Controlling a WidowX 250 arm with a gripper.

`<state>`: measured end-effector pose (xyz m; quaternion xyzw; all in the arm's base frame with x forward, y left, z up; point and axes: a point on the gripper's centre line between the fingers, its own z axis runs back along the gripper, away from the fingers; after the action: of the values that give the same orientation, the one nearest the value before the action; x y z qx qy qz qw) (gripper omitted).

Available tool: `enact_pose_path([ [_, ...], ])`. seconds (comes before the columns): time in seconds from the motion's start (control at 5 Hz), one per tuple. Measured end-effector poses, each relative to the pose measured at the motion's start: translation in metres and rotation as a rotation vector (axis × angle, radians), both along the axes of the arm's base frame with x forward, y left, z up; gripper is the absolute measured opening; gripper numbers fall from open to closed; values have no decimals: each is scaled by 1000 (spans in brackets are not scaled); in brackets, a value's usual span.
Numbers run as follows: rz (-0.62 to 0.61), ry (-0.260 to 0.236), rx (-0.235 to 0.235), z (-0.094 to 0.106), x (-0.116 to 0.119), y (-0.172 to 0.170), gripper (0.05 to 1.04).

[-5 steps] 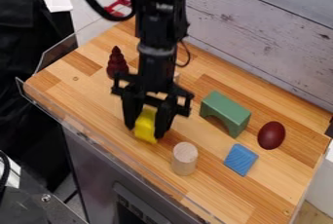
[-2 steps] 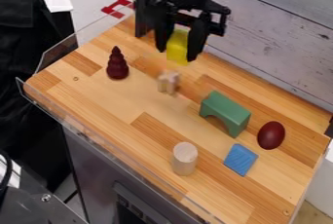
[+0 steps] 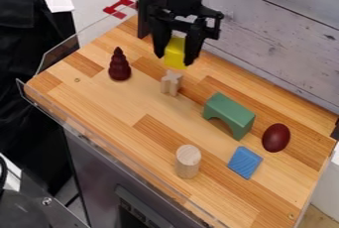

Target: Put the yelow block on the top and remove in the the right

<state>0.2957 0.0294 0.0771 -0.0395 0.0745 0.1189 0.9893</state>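
The black gripper (image 3: 173, 59) hangs over the back part of the wooden table, shut on the yellow block (image 3: 175, 53). One finger stands on each side of the block, whose lower end shows between them. Block and gripper appear just behind and above a small pale wooden cross-shaped piece.
The pale wooden piece (image 3: 171, 83) stands mid-table, with a dark red tiered cone (image 3: 120, 65) to its left. Rightward are a green arch block (image 3: 229, 115), a dark red egg (image 3: 276, 138) and a blue block (image 3: 245, 162). A pale cylinder (image 3: 188, 161) stands near the front edge.
The gripper has carried the yellow block from the table's front-middle to the back and up, then slightly left and down. The pale cross-shaped piece has come into full view.
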Motion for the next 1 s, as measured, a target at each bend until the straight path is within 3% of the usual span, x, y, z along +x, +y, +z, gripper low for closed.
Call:
enact_pose_path([
  [1.0, 8, 51, -13, -28, 12, 15, 565],
])
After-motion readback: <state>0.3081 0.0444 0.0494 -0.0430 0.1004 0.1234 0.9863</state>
